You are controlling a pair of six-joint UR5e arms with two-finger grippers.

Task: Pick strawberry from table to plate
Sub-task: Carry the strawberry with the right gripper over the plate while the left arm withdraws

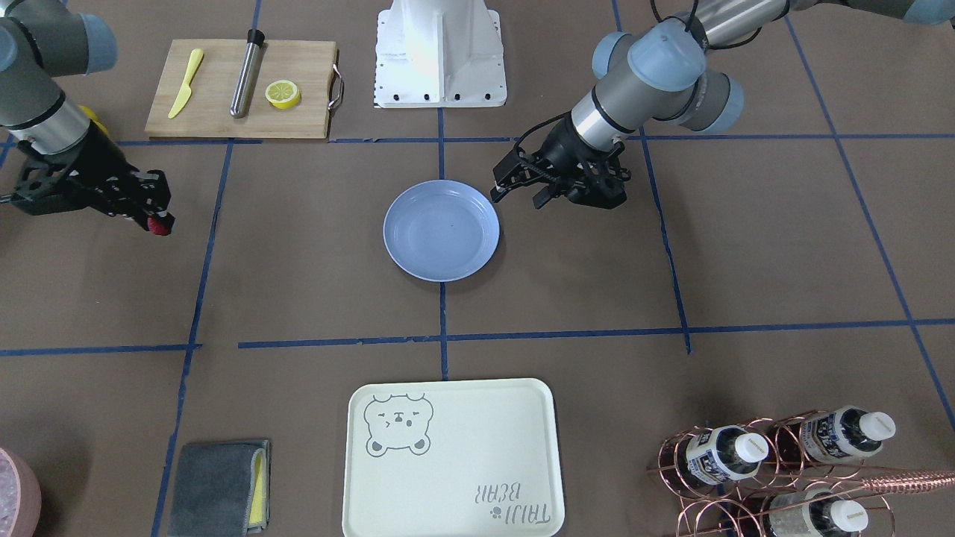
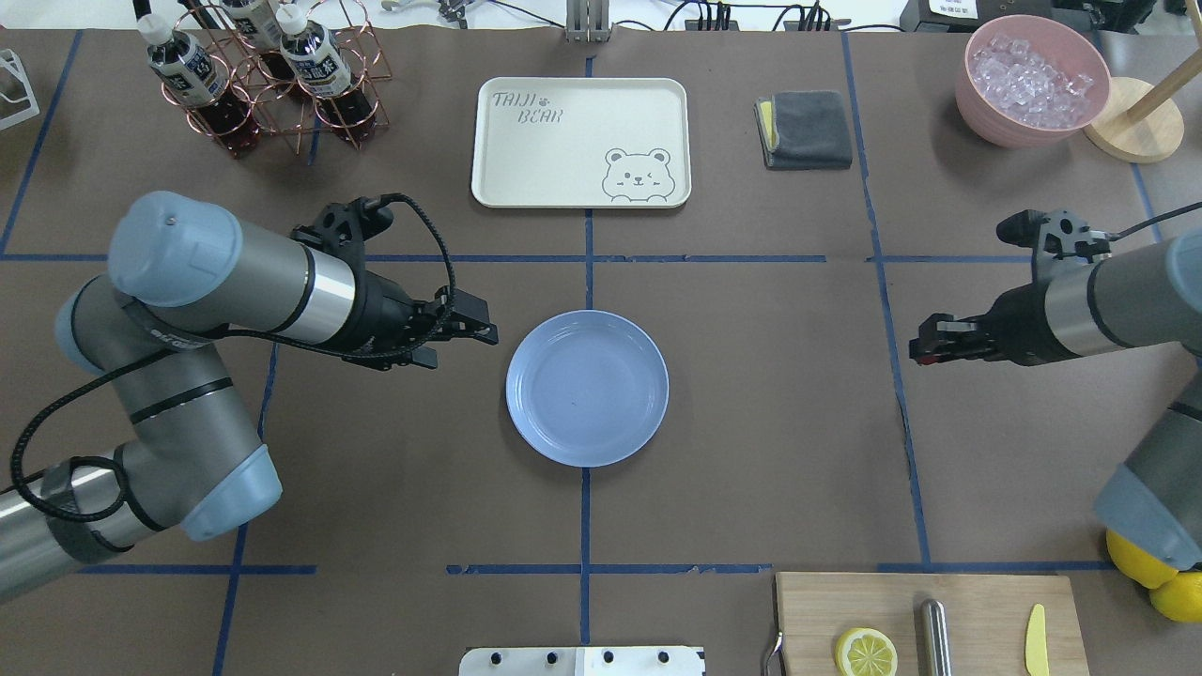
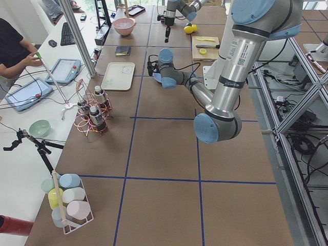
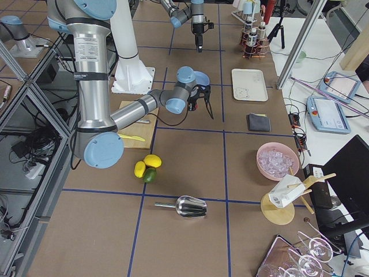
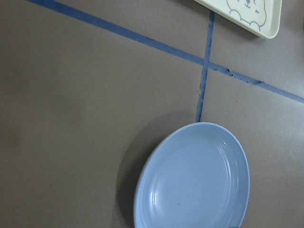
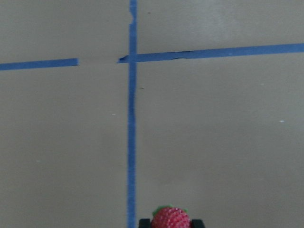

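Observation:
The strawberry (image 1: 157,225) is a small dark red fruit pinched at the tip of my right gripper (image 1: 153,220), which is shut on it and held above the table (image 1: 298,298). From the right wrist view the strawberry (image 6: 171,218) shows at the bottom edge over brown paper and blue tape. Seen from overhead, my right gripper (image 2: 925,347) hangs well right of the light blue plate (image 2: 587,387). The plate (image 1: 440,230) is bare. Just beside its rim, my left gripper (image 1: 516,191) stands open and holds nothing; the plate (image 5: 192,178) fills the lower part of its wrist view.
A cream bear tray (image 2: 580,141) lies beyond the plate. A cutting board (image 1: 240,88) carries a lemon half, a metal rod and a yellow knife. Bottles in a copper rack (image 2: 258,75), a grey cloth (image 2: 806,129) and a pink bowl of ice (image 2: 1031,80) stand at the far edge.

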